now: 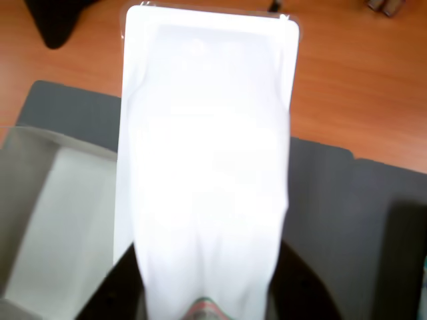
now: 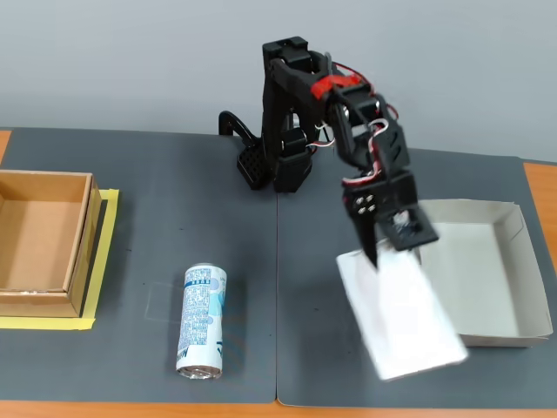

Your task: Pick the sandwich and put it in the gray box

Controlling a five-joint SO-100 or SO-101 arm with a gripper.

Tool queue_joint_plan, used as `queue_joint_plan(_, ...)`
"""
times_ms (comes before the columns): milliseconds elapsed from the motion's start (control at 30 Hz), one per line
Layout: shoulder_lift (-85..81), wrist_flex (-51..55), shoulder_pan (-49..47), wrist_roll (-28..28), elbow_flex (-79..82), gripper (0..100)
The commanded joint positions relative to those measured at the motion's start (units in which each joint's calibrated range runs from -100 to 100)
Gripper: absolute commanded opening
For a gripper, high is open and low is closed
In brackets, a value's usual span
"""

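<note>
Now, with the gripper (image 2: 392,248) clamped on one end of the sandwich (image 2: 402,315), which hangs tilted just beside the gray box (image 2: 513,270) and overlaps its near wall, I would swing it fully over the box floor before releasing.

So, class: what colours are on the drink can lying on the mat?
Blue and white, clearest in the fixed view: the can.

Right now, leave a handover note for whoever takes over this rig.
Hand: shut on the sandwich, gripping its upper end and holding it tilted above the mat.
Gray box: empty, beside the sandwich on the right in the fixed view.
Done: sandwich picked up.
Left: carry it over the box and release.
The can and the brown box are untouched.
</note>
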Motion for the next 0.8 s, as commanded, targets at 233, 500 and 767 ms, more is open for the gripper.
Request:
queue_joint_plan(233, 2.0, -4.8, -12.8, 0.1, -12.4, 2)
queue_joint_plan(500, 11.5, -4.9, -19.6, 0.1, -21.2, 2)
queue_joint_plan(767, 21.1, -5.0, -24.3, -0.2, -28.4, 2)
